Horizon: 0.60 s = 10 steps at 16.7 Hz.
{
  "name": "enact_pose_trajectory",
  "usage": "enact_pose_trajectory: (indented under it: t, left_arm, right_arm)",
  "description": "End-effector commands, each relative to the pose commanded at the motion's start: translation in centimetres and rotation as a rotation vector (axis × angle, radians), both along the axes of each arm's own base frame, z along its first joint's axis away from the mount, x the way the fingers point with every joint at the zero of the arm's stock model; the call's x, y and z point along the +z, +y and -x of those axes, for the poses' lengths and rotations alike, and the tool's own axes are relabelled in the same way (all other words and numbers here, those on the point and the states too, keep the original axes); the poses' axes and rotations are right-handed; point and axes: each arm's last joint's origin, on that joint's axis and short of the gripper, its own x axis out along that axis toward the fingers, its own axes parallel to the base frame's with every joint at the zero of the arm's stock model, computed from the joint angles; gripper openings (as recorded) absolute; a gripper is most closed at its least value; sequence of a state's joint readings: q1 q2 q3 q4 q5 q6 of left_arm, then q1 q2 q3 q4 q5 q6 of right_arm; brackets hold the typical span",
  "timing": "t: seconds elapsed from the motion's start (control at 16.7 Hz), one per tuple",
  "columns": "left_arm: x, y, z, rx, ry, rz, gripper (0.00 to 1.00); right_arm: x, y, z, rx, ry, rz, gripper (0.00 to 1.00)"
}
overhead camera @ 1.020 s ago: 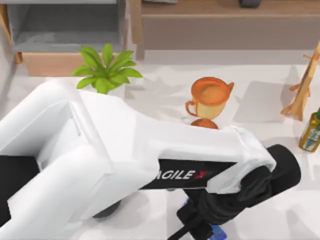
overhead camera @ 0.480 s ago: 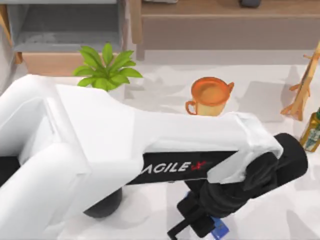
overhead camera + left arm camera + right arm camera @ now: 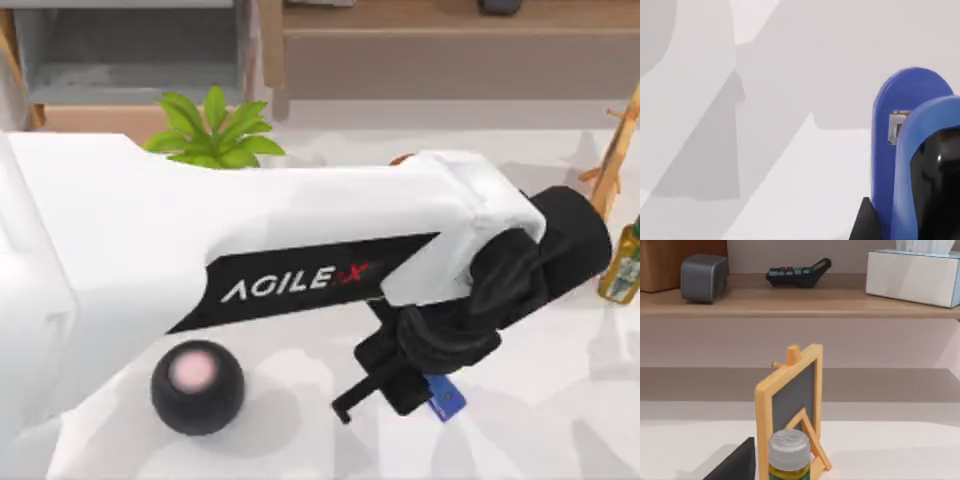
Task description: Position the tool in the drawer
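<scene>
L claw (image 3: 395,385) sits over the table's (image 3: 560,400) lower middle, at the end of the white AgileX arm (image 3: 250,250) that crosses from the left. Claw is clamped on the stapler (image 3: 445,397); a blue end sticks out at the claw's lower right in top view. In L wrist view the stapler (image 3: 910,150) stands close to the camera, long axis running away from the claw, rounded blue tip farthest out, metal slot just below the tip, black strip on the near side. Whether it touches the table: can't tell.

Black ball (image 3: 197,387) w/ pink spot lies on the table, left of the claw, well apart. Plant (image 3: 212,135) pokes out behind the arm. Drawer (image 3: 120,60) at upper left is open; its inside looks bare. Bottle (image 3: 622,262) and wooden stand (image 3: 605,185) at the right edge.

R wrist view: bottle cap (image 3: 788,445), small chalkboard easel (image 3: 790,405) just behind it, shelf (image 3: 800,302) w/ grey cube (image 3: 701,276), calculator (image 3: 797,274), tissue box (image 3: 912,276). R claw: can't tell its state.
</scene>
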<state>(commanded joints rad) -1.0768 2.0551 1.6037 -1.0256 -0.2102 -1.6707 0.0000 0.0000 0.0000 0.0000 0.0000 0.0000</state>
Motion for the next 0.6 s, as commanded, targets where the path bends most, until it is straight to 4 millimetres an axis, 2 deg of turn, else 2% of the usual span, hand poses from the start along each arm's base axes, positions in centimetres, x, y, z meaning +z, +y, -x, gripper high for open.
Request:
enact_pose_trajectory:
  t: [0.12, 0.3, 0.42, 0.6]
  left_arm:
    - [3.8, 1.6, -2.8, -0.021, -0.077, 0.062, 0.00]
    - [8.9, 6.2, -8.1, -0.046, -0.213, 0.081, 0.00]
    - [11.2, 10.5, -11.9, -0.059, -0.289, 0.029, 0.00]
    - [12.8, 18.3, -17.0, -0.089, -0.333, -0.123, 0.00]
  right_arm:
    - [0.0, 0.0, 0.0, 0.000, 0.000, 0.000, 1.00]
    - [0.0, 0.0, 0.0, 0.000, 0.000, 0.000, 1.00]
    - [0.0, 0.0, 0.0, 0.000, 0.000, 0.000, 1.00]
    - [0.0, 0.0, 0.0, 0.000, 0.000, 0.000, 1.00]
